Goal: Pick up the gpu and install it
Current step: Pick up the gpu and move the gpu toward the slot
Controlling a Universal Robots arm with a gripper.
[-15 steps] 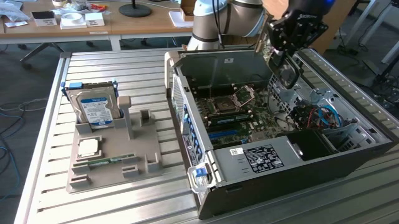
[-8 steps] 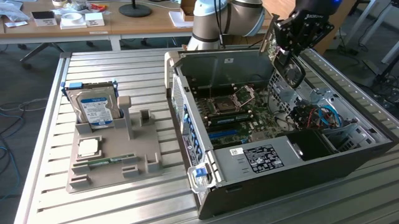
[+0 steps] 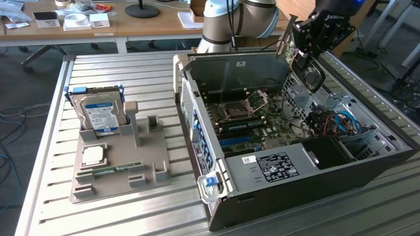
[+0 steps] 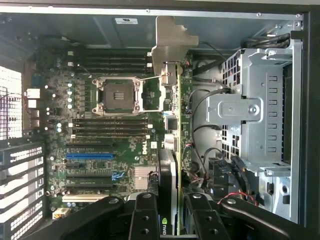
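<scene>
The gpu (image 3: 303, 64), a dark card with a round fan and a pale metal end bracket, hangs on edge in the air over the far right part of the open computer case (image 3: 276, 167). My gripper (image 3: 308, 42) is shut on its upper edge. In the wrist view the gpu (image 4: 175, 125) shows edge-on between the two black fingers (image 4: 145, 215), and its bracket (image 4: 169, 45) points away over the motherboard (image 4: 110, 125). The card is well above the board and touches nothing in the case.
A blue expansion slot (image 4: 90, 156) and black slots lie beside the CPU socket (image 4: 119, 95). A metal drive cage (image 4: 255, 115) with cables flanks the card. On the exterior view's left a grey holder (image 3: 118, 182) carries a hard drive (image 3: 98, 110), a chip (image 3: 93, 156) and a RAM stick (image 3: 111, 169).
</scene>
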